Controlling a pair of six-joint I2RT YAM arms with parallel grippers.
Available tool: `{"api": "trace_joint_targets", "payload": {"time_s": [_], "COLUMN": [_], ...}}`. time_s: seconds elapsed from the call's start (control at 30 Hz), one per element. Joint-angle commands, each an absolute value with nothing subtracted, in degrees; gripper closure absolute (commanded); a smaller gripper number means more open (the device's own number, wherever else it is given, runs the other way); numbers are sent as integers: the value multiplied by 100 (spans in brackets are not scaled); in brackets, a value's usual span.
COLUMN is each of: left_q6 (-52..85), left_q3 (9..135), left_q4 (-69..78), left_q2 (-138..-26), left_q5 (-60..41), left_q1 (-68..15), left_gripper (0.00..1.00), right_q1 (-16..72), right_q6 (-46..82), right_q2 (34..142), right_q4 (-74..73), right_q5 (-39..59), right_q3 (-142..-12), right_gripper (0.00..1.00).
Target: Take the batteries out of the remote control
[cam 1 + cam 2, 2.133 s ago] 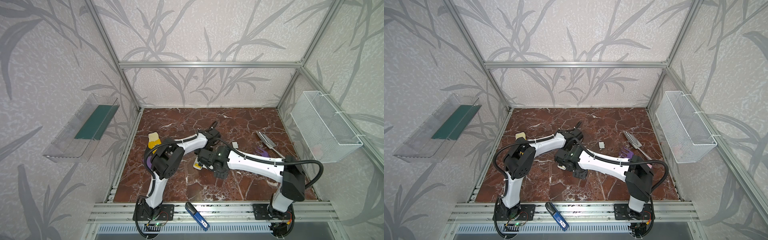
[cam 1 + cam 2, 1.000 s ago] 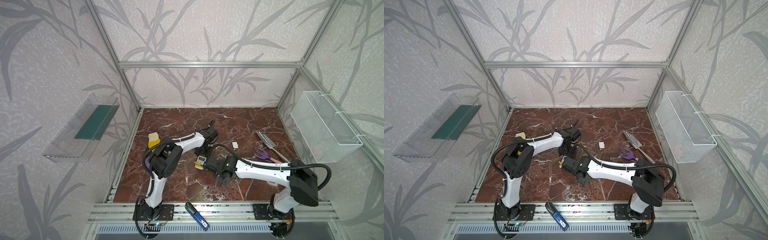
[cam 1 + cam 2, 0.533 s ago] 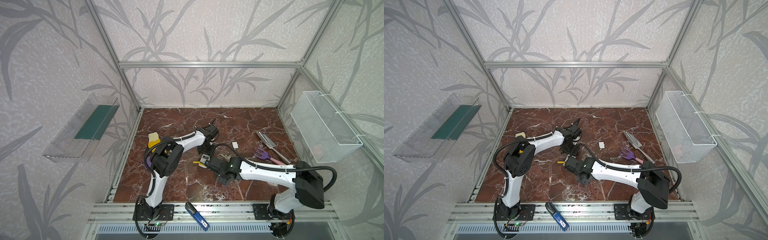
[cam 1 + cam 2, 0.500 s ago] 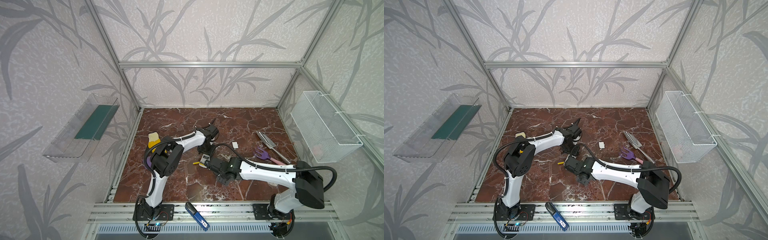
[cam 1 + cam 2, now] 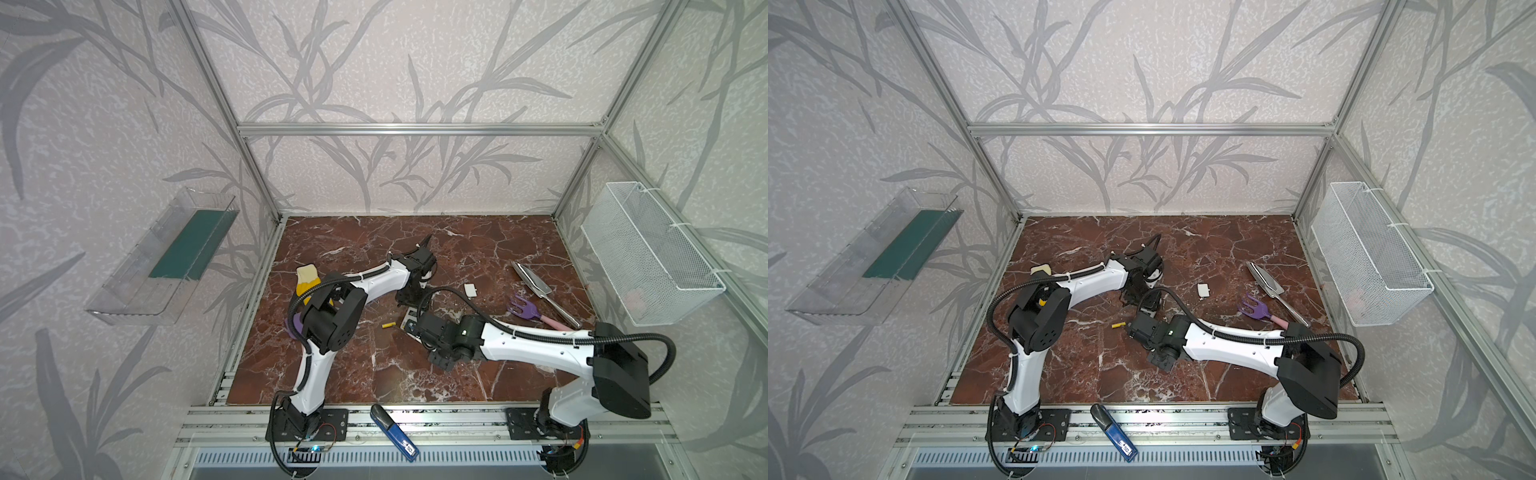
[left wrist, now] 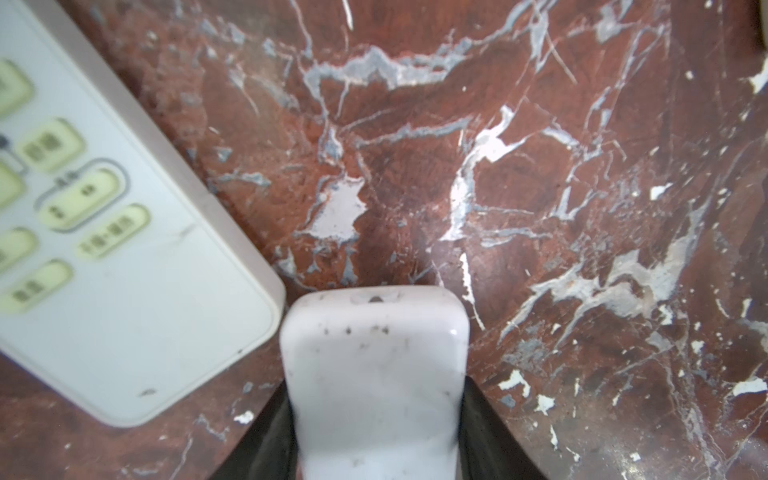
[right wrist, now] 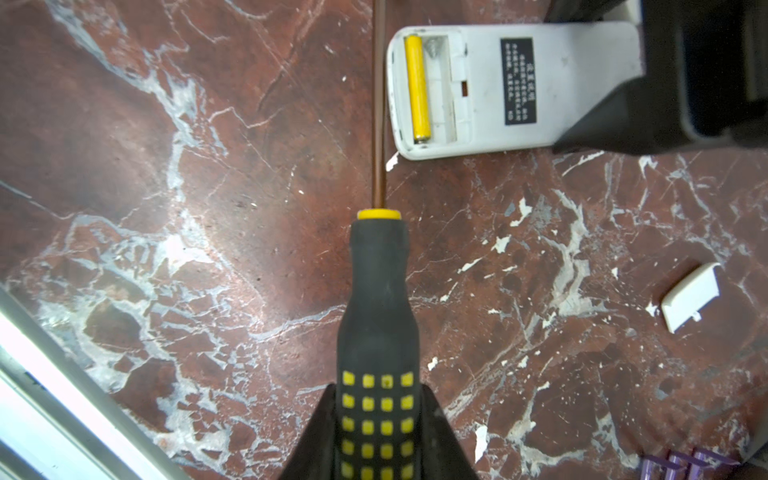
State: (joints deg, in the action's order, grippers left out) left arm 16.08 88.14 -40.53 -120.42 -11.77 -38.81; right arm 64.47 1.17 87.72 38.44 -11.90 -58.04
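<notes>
Open-backed remote (image 7: 511, 83) flat on marble table (image 5: 374, 365), one yellow battery (image 7: 417, 89) in its compartment, 2nd yellow battery (image 5: 387, 325) loose nearby, L gripper (image 6: 374, 399) clamped on remote's far end, R gripper (image 7: 378, 419) gripping screwdriver (image 7: 376, 291), shaft just beside remote's open end, cover (image 7: 692, 297) lying apart, wire basket (image 5: 648, 257) on side wall.

Top pair: mounted high at the front, above the arm bases, pitched down toward the back wall. Wide and far: whole tabletop (image 5: 374, 370), side walls and both arms show in both top views, with a slight sideways offset between them.
Left wrist cam: very close, looking down past the left tool (image 6: 376, 386) at the tabletop, buttons-up remote (image 6: 104, 257) at the frame edge.
Right wrist cam: somewhat farther off, looking along the screwdriver (image 7: 378, 316) clamped in the right tool (image 7: 378, 395). It also catches the open-backed remote (image 7: 498, 83). The loose cover (image 7: 692, 297) shows here and in both top views.
</notes>
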Motion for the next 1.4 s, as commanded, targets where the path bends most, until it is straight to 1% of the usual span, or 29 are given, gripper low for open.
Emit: {"api": "trace_joint_targets", "payload": {"time_s": [0.0,0.23,0.37,0.43,0.63,0.73,1.03,1.23,1.37], "left_q6": [1562,1763,1908,1983,2056,2073,2036,1934,1949], "left_q3": [8777,8837,8843,8851,8932,8946,8974,9161,9292], "left_q4": [-4027,-4012,-4056,-4069,-4181,-4222,-4211,-4306,-4392], "left_q2": [-12413,-12472,-12489,-12489,-12516,-12496,-12209,-12015,-12101], "left_q5": [-1283,-1196,-1145,-1135,-1126,-1091,-1155,-1157,-1113], "left_q1": [-3850,-3843,-3843,-3849,-3873,-3873,-3875,-3853,-3851], "left_gripper": [55,55,51,47,31,27,20,19,19], "right_q1": [6469,6469,6443,6425,6390,6390,6390,6394,6390], "right_q6": [9,184,347,440,653,734,1111,1136,1192], "right_q2": [8574,8488,8304,8183,8083,8193,8627,8749,8852], "right_q4": [3700,4141,4483,4592,4480,4338,4191,4085,3975], "right_q5": [-1027,-1191,-1274,-1285,-1178,-1167,-1553,-1507,-1432], "right_q3": [-5739,-5766,-5733,-5675,-5537,-5554,-5786,-5871,-5947], "right_gripper": [100,100,100,100,100,100,100,100,100]}}
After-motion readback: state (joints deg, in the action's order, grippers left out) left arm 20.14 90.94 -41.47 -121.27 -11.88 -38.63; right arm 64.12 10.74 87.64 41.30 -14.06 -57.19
